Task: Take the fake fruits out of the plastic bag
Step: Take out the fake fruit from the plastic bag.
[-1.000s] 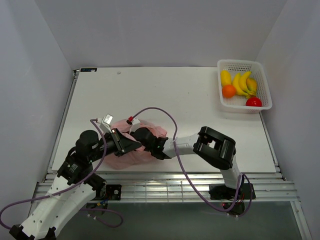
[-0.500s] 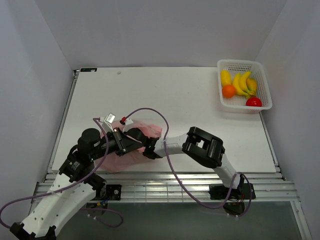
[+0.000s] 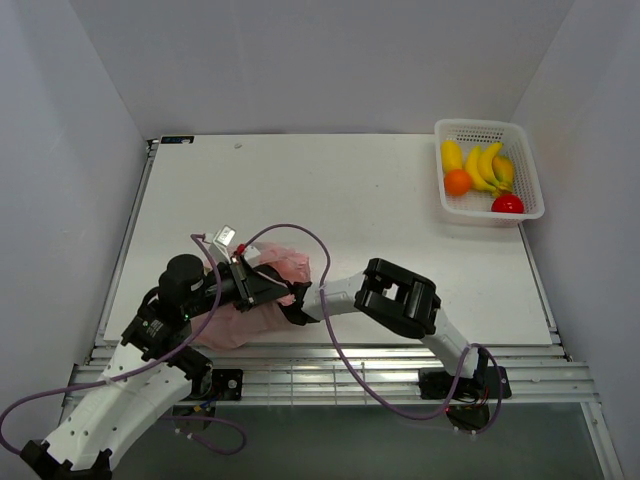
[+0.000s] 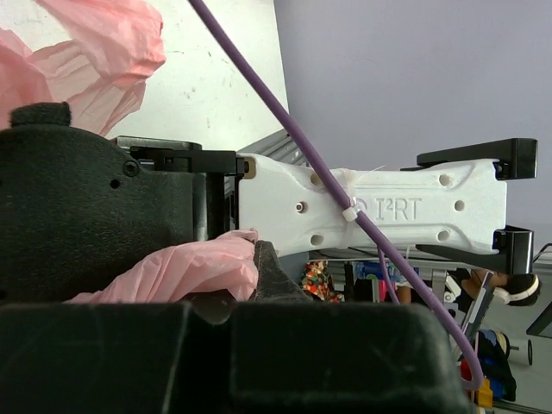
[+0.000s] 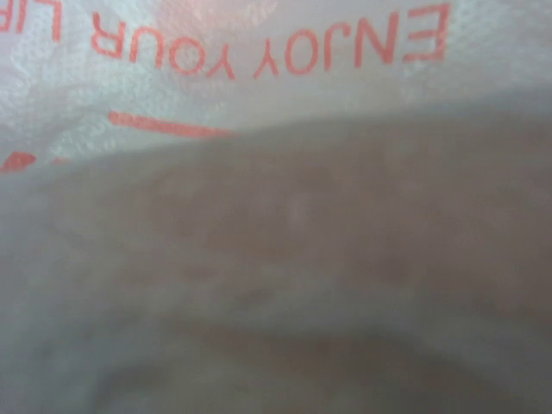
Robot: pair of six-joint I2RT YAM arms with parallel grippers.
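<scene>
Right arm [image 3: 398, 296] slid deeper into the plastic bag [image 3: 232, 322], right fingers unreadable; left fingers [image 4: 269, 278] clench bag.

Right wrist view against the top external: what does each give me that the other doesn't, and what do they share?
Only the right wrist view: red lettering, upside down, reading ENJOY YOUR, on the plastic bag, whose blurred film fills the frame. No fingers or fruit can be made out.
Only the top external view: the left arm and right arm meeting at the near left, and the white basket at far right holding a banana bunch, an orange and a red apple.
Both: the plastic bag.
</scene>
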